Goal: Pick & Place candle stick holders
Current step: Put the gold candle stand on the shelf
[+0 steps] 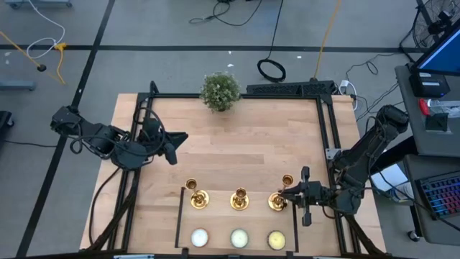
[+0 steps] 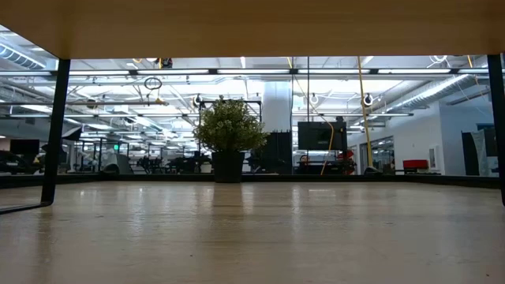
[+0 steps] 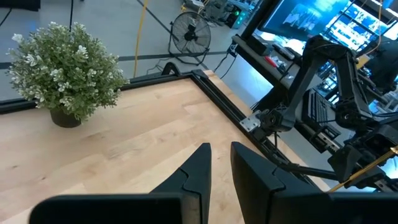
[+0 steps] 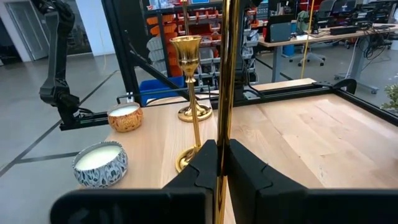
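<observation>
Right wrist view: right tool pinches upright candlestick stem

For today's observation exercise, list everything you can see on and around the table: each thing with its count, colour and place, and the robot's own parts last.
candle stick holders: three, shiny gold, in a row near the table's front edge.
tealight candles: three, pale, in a row in front of the holders.
potted plant: one, green, at the table's back edge.
table: one, light wood, dark frame.
left gripper: dark, holding nothing, above the table's left side.
right gripper: dark, shut on the rightmost holder's stem.
</observation>
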Robot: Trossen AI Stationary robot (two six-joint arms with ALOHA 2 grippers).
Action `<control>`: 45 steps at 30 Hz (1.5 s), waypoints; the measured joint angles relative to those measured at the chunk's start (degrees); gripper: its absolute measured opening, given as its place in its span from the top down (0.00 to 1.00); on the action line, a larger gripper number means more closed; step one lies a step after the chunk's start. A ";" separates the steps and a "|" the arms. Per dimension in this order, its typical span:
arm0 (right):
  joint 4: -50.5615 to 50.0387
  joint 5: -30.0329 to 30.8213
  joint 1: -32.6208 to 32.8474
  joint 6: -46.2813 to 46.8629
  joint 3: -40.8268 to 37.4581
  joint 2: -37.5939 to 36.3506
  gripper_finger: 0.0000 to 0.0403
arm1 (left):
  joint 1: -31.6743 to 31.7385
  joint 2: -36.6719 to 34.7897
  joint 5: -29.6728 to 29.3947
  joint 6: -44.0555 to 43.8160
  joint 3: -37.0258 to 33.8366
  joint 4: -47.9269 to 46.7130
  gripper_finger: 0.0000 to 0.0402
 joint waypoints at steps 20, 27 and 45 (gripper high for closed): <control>-0.42 0.09 0.00 0.00 -0.35 0.00 0.98 | 0.00 0.00 0.02 0.39 0.00 -0.33 0.84; 5.80 0.39 0.00 -0.80 -3.14 0.00 0.98 | 0.00 0.00 0.06 0.36 0.00 -0.33 0.84; 11.93 1.86 0.04 -6.85 -5.33 0.00 0.97 | 0.00 0.00 0.13 0.26 0.00 -0.36 0.84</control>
